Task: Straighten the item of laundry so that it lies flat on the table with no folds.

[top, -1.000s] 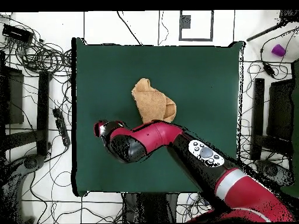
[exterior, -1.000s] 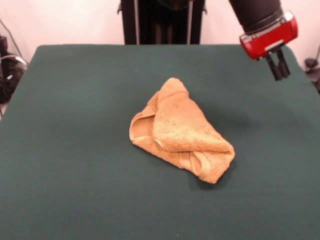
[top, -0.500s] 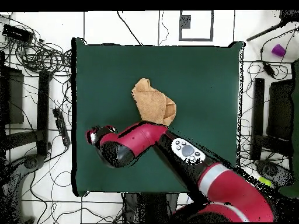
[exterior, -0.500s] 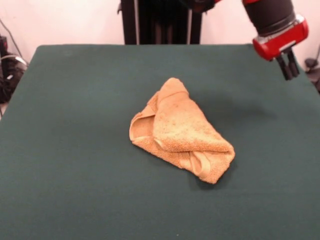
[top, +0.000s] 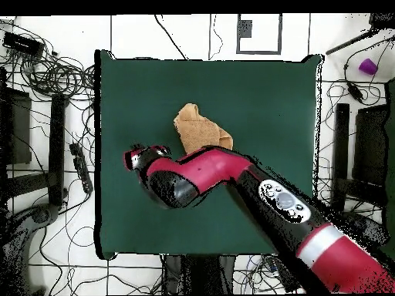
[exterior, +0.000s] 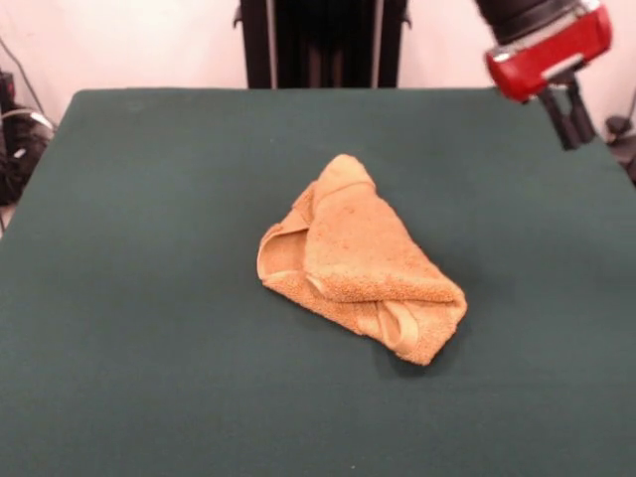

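Note:
The item of laundry [exterior: 358,258] is a golden-orange towel lying crumpled near the middle of the table [exterior: 149,298], folded over itself into a rough triangle with a looped hem at its near right corner. Seen from above, the towel [top: 202,129] sits just past the arm's red and black links, which cover its near edge. My gripper [exterior: 576,124] hangs high over the table's far right corner in the front view, well clear of the towel, shut and holding nothing. From above, the gripper end [top: 137,158] is left of the towel.
The dark green table [top: 270,100] spreads wide on all sides of the towel. Cables and black stands [top: 58,123] crowd the floor around it. A purple object [top: 368,66] lies off the table at the upper right of the overhead view.
The gripper has drifted right and risen toward the top edge of the front view. The towel has not moved.

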